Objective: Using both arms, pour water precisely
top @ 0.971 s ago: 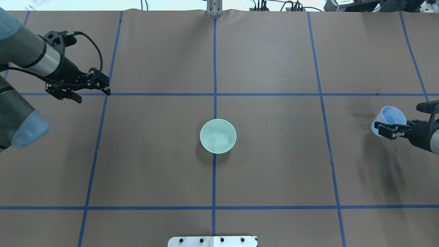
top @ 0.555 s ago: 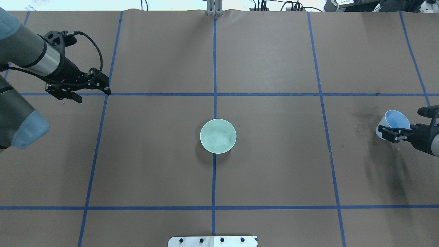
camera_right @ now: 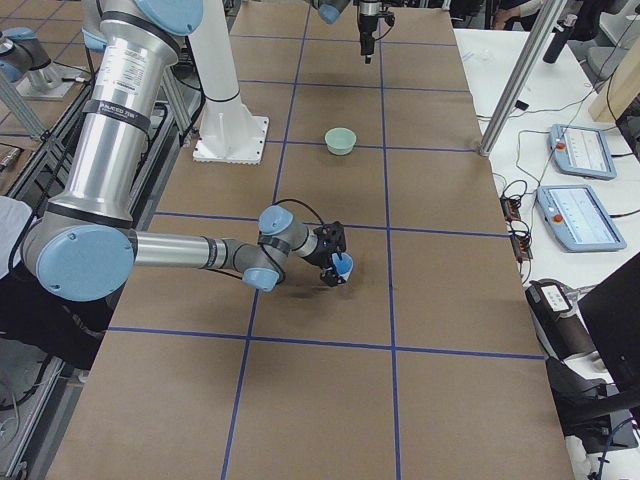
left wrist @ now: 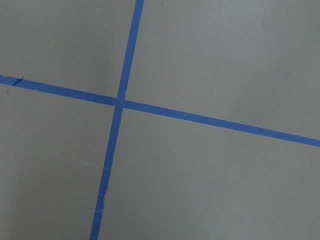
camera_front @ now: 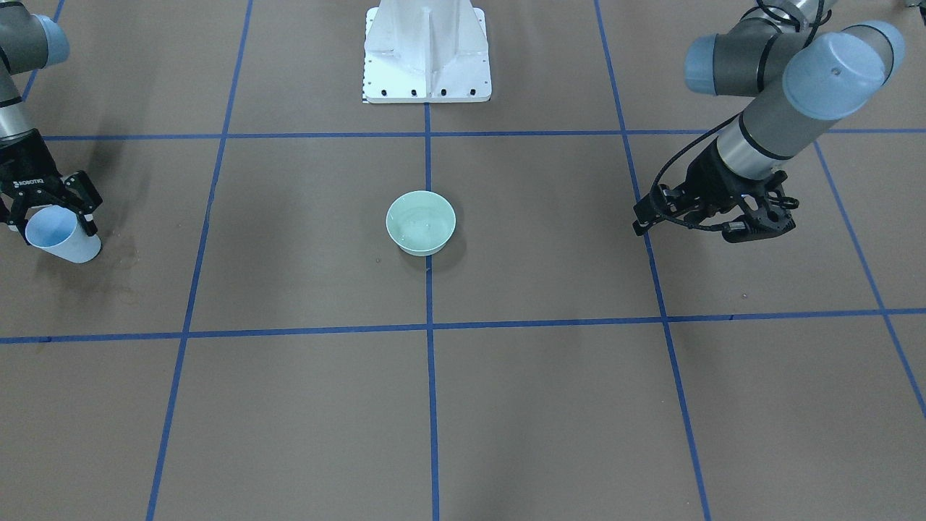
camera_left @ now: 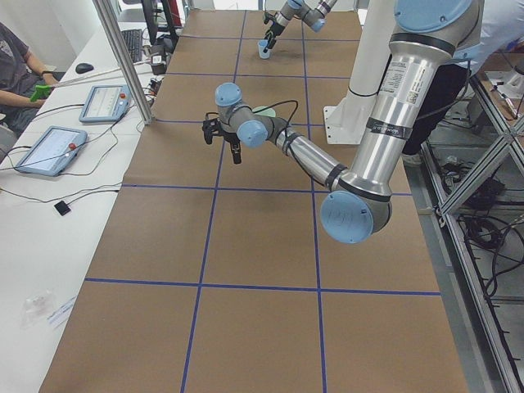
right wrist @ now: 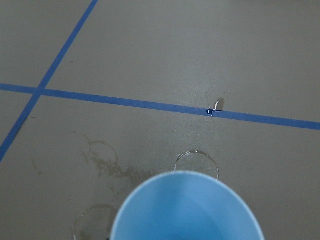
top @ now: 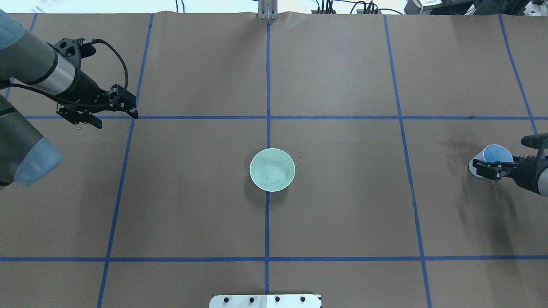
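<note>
A pale green bowl (top: 272, 169) stands at the table's middle, with a little clear water (camera_front: 419, 221) rippling in it. My right gripper (top: 492, 167) is at the table's right edge, opening around a light blue cup (top: 493, 155) tilted, low over the paper. The cup also shows in the front-facing view (camera_front: 61, 237) and fills the bottom of the right wrist view (right wrist: 185, 207); I see no water in it. My left gripper (top: 107, 116) hovers open and empty over a tape crossing at the far left.
The white pedestal (camera_front: 427, 51) stands at the robot's side of the table. Dried water rings (right wrist: 197, 162) stain the brown paper by the cup. Blue tape lines (left wrist: 120, 102) grid the table. Tablets (camera_left: 51, 149) lie on a side bench.
My right gripper has moved the blue cup slightly right and lower toward the table, and the cup's mouth looks smaller. The left arm and the bowl have not moved.
</note>
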### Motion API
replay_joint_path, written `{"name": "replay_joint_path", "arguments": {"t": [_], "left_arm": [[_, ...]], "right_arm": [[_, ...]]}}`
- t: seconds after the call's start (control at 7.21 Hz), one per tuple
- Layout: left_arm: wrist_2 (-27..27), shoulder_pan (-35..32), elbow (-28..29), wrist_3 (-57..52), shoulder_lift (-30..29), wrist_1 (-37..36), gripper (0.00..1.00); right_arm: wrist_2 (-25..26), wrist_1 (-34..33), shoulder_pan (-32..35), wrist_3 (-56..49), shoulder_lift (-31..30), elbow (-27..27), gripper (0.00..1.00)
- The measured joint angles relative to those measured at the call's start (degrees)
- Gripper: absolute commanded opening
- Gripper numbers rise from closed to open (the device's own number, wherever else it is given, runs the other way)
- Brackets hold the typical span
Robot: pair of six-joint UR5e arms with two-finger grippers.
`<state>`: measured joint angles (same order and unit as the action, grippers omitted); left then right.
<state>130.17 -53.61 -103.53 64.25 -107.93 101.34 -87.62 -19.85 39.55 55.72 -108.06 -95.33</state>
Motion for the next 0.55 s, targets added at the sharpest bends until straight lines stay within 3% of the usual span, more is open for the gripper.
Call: {"name": "replay_joint_path", "arguments": {"t": [0.55], "left_arm": [[0.0, -0.08, -0.03, 0.0, 0.14, 0.0, 1.0]], "right_arm": [[0.6, 6.77, 0.42, -0.71, -1.75, 0.21, 0.99]]}}
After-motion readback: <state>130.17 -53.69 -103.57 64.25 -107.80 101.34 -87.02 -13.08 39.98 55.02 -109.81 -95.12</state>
